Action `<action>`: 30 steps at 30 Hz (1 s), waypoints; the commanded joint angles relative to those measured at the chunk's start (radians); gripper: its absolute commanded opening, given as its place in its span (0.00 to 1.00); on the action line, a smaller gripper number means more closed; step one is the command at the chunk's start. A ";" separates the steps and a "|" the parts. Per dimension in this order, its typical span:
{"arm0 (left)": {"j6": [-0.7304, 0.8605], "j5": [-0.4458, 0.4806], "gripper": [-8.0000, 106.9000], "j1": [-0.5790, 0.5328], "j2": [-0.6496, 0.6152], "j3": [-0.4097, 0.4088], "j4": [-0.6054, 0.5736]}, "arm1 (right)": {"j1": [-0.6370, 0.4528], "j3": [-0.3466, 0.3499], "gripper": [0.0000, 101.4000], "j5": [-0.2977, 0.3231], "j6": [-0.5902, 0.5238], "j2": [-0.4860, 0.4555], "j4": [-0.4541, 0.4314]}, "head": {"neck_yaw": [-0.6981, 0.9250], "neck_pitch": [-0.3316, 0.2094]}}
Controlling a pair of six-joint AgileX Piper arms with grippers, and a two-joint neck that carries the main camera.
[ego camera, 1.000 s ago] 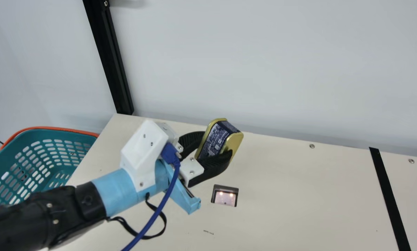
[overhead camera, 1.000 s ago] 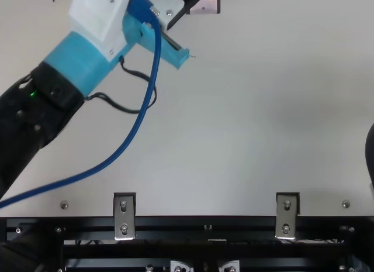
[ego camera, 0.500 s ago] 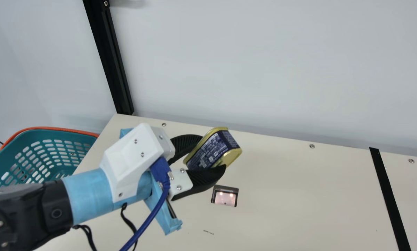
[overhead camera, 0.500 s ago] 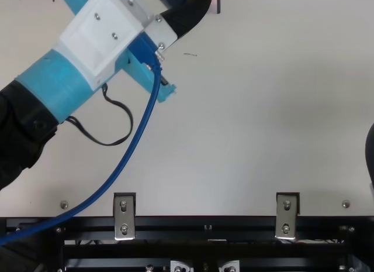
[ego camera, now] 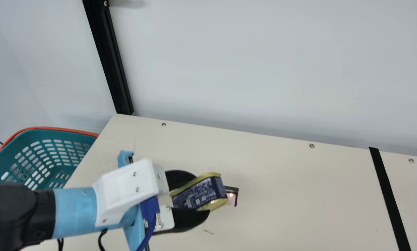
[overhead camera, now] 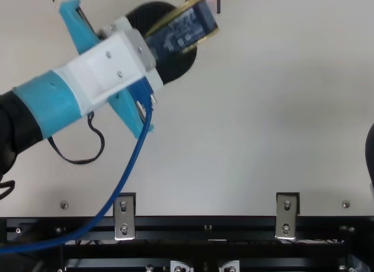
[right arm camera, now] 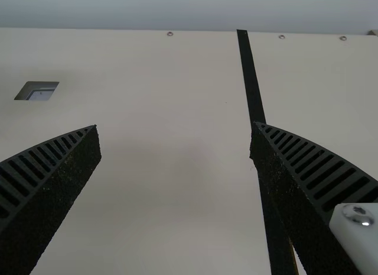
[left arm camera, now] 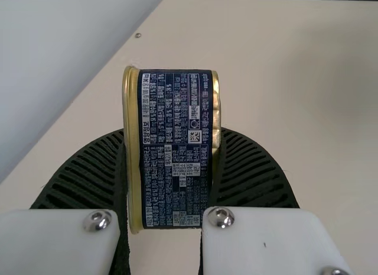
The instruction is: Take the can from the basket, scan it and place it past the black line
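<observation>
In the main view my left gripper (ego camera: 191, 200) is shut on the dark blue and gold can (ego camera: 203, 191), held above the table just left of the scanner window (ego camera: 232, 197). The left wrist view shows the can (left arm camera: 175, 148) squeezed between both ribbed fingers of the left gripper (left arm camera: 171, 168), its printed side facing the camera. My right gripper (right arm camera: 175, 142) stands open in the right wrist view with nothing between its fingers. The black line (ego camera: 389, 198) runs down the table's right part. At far left is the teal basket (ego camera: 48, 164).
An orange rim (ego camera: 51, 128) shows behind the teal basket. A black upright post (ego camera: 109, 59) stands at the table's back left corner, and a pale wall (ego camera: 264, 69) rises behind the table. The blue cable (overhead camera: 125, 172) trails from the left arm over the table's near edge.
My left arm has brought the can lower and nearer to the table's front, turning it so that it lies flatter. The can now partly covers the scanner window in the main view.
</observation>
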 commanded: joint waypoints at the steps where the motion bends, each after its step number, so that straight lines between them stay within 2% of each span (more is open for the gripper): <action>1: 0.139 0.019 0.16 -0.012 0.006 0.033 0.003 | 0.000 0.000 1.00 0.000 0.000 0.000 0.000 | 0.000 -0.037; 8: 0.199 0.067 0.16 -0.048 0.011 0.097 0.003 | 0.000 0.000 1.00 0.000 0.000 0.000 0.000 | 0.000 -0.037; 15: 0.231 0.102 0.16 -0.067 0.011 0.118 0.003 | 0.000 0.000 1.00 0.000 0.000 0.000 0.000 | 0.000 -0.037; 16: 0.237 0.107 0.23 -0.071 0.011 0.119 0.003 | 0.000 0.000 1.00 0.000 0.000 0.000 0.000 | 0.000 -0.037; 18: 0.243 0.115 0.16 -0.078 0.009 0.120 0.003 | 0.000 0.000 1.00 0.000 0.000 0.000 0.000 | 0.000 -0.037; 30: 0.256 0.144 0.16 -0.148 0.025 0.127 0.003 | 0.000 0.000 1.00 0.000 0.000 0.000 0.000 | 0.000 -0.037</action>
